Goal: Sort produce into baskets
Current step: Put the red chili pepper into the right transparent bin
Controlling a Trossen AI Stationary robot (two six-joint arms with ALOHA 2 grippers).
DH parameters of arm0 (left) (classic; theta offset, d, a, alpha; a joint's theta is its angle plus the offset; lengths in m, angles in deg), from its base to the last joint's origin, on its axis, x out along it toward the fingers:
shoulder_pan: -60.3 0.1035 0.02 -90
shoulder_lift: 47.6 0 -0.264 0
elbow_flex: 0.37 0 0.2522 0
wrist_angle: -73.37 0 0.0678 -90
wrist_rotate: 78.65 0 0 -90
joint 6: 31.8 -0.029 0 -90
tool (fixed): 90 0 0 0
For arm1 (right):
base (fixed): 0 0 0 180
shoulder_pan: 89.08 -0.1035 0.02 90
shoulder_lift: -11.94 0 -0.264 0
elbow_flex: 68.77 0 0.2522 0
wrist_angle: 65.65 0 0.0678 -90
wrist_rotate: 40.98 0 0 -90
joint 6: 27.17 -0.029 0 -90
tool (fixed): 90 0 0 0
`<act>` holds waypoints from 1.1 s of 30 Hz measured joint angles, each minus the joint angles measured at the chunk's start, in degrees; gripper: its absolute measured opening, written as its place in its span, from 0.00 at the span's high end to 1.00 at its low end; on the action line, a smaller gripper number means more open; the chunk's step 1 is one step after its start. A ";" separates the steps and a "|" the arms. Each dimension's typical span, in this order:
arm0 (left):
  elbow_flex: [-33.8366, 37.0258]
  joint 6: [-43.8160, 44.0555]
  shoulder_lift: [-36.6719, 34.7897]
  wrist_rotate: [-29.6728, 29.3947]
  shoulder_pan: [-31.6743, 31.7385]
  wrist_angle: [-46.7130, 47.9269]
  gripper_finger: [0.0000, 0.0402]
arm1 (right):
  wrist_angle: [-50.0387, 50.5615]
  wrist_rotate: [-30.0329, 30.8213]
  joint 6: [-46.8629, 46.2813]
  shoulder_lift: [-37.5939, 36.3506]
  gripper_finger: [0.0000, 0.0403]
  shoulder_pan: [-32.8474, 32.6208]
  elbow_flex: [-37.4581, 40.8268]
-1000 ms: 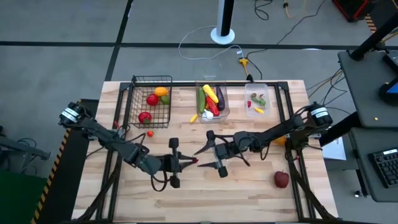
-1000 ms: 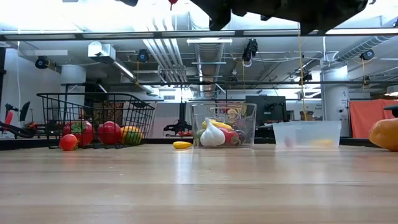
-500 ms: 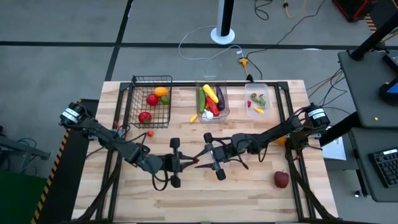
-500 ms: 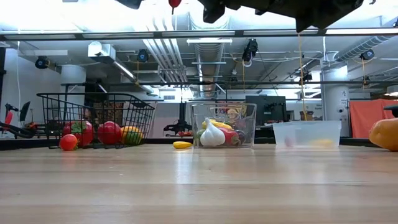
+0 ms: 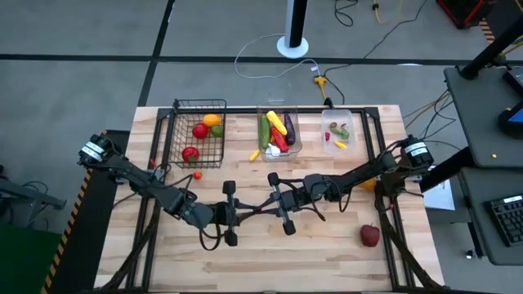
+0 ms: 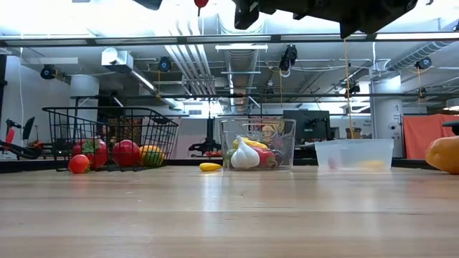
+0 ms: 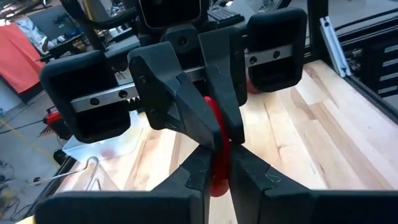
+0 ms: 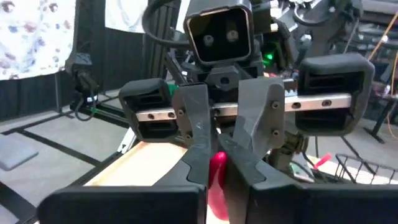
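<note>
Right now both claws meet tip to tip over the middle of the wooden table [image 5: 327, 245], with a small red piece of produce [image 7: 214, 140] sandwiched where they cross. Left gripper [image 5: 243, 214] is pinched on it; right gripper [image 5: 266, 206] has its fingers pressed together on the same piece, so it looks like a handover, both ends held. What the red piece is I can't tell, too hidden; its long axis seems to run along the line between the two claws. Neither arm is nearer, both touch it.

Beyond the claws, toward the far edge: black wire basket [image 5: 198, 131] on the left arm's side with red, green and orange items in it; taller clear bin [image 5: 279, 131] straight ahead holding cucumber, yellow pepper, eggplant, garlic; shallower clear bin [image 5: 337, 131] on the right arm's side. A small yellow piece [image 6: 210, 167] lies on the table just beside the taller bin. Loose red apple [image 5: 370, 235] sits in front and to the right of the right claw, near the front edge; an orange item [image 6: 445, 154] lies by the right arm.

Room behind: ceiling pipes, lights, benches. No person seen.
</note>
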 joint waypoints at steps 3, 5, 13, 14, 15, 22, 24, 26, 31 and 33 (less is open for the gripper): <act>0.00 1.02 0.00 -0.49 0.03 1.06 0.88 | 1.29 0.33 -1.54 -0.27 0.96 0.28 0.00; 0.00 2.38 0.00 -1.60 0.04 1.96 0.82 | 3.05 0.33 -3.21 -0.92 0.96 0.55 0.07; 0.00 8.38 0.00 -13.93 -0.13 11.08 0.58 | 25.48 3.13 -13.18 -8.21 0.97 2.96 -1.41; 0.00 9.62 0.00 -14.88 -0.12 11.91 0.56 | 31.29 4.88 -14.78 -9.54 0.97 3.62 -2.41; 0.00 10.48 0.00 -15.73 0.05 12.66 0.55 | 37.88 7.12 -16.21 -10.89 0.97 4.43 -3.66; 0.00 10.07 0.00 -21.29 0.85 14.11 0.52 | 84.81 31.58 -31.07 -16.74 0.97 11.29 -13.98; 0.00 9.11 0.00 -21.57 1.17 14.16 0.52 | 94.92 38.23 -36.00 -17.42 0.97 14.24 -16.24; 0.00 8.97 0.00 -21.60 1.69 14.16 0.52 | 102.24 42.32 -40.08 -18.20 0.97 17.66 -17.23; 0.00 9.49 0.00 -21.46 2.62 14.18 0.52 | 106.32 41.82 -42.69 -19.84 0.97 27.46 -15.58; 0.00 10.98 0.00 -20.49 2.90 14.13 0.52 | 105.81 39.07 -41.25 -19.83 0.97 31.62 -14.44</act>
